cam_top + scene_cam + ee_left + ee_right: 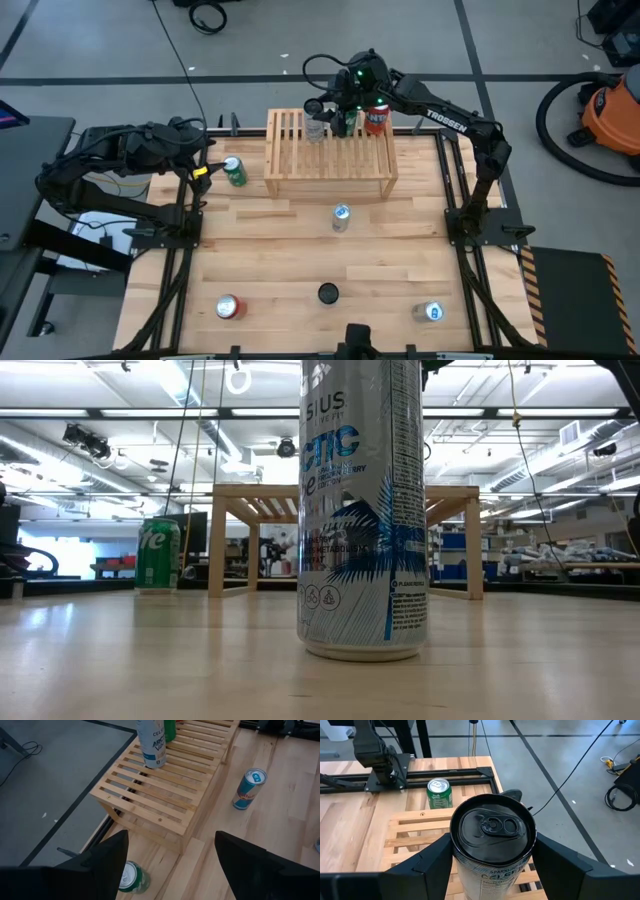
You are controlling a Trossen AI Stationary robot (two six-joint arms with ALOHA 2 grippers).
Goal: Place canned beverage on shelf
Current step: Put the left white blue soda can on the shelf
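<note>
Fingers of the right gripper (pixel 345 118) flank a black-topped white can (pixel 493 831) standing on the light-wood slatted shelf (pixel 330 160), close at both sides.
Right arm reaches over the shelf's far edge; left gripper (pixel 205 170) waits, fingers apart, above a green can (pixel 235 172).

The right arm is reaching out long to the table's far edge, its right gripper (pixel 492 857) pointing sideways and somewhat down with both fingers (pixel 427 862) spread apart, while the left arm is sitting folded at the table's left side, its left gripper (pixel 170 857) gaping.
</note>
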